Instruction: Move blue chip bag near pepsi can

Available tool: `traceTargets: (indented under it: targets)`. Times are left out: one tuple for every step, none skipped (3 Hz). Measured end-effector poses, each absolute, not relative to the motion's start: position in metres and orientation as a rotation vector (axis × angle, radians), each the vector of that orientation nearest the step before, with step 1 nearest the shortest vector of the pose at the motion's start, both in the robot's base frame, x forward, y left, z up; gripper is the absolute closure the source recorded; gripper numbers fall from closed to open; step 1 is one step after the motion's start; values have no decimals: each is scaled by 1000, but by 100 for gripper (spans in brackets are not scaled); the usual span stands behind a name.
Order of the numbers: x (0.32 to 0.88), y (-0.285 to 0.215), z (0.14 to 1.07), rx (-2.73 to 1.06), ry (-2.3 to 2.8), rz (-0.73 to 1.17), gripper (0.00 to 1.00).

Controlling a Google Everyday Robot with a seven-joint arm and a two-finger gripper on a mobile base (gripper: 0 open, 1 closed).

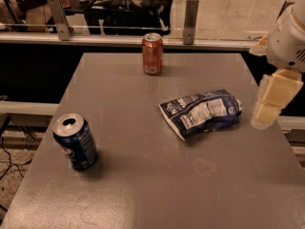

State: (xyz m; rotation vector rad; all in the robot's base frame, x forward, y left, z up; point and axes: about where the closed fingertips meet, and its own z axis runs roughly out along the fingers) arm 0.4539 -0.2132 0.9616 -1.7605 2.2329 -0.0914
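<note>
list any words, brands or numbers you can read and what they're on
None can be read.
On the crumpled navy-blue foil chip bag: white panel print, blurred.
On the dark blue soda can: white markings, unreadable.
On the orange-red soda can: pale marks, unreadable.
On the cream gripper, right of the bag: nothing seen.

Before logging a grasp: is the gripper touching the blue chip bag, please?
Apart. Camera view shows bare table between the gripper, at right, and the blue chip bag.
</note>
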Motion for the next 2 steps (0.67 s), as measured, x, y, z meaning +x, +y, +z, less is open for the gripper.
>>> traceTargets:
  targets:
    - [472, -205, 931, -1809, 2225, -48, 0]
    - [484, -190, 902, -1870, 2190, -15, 0]
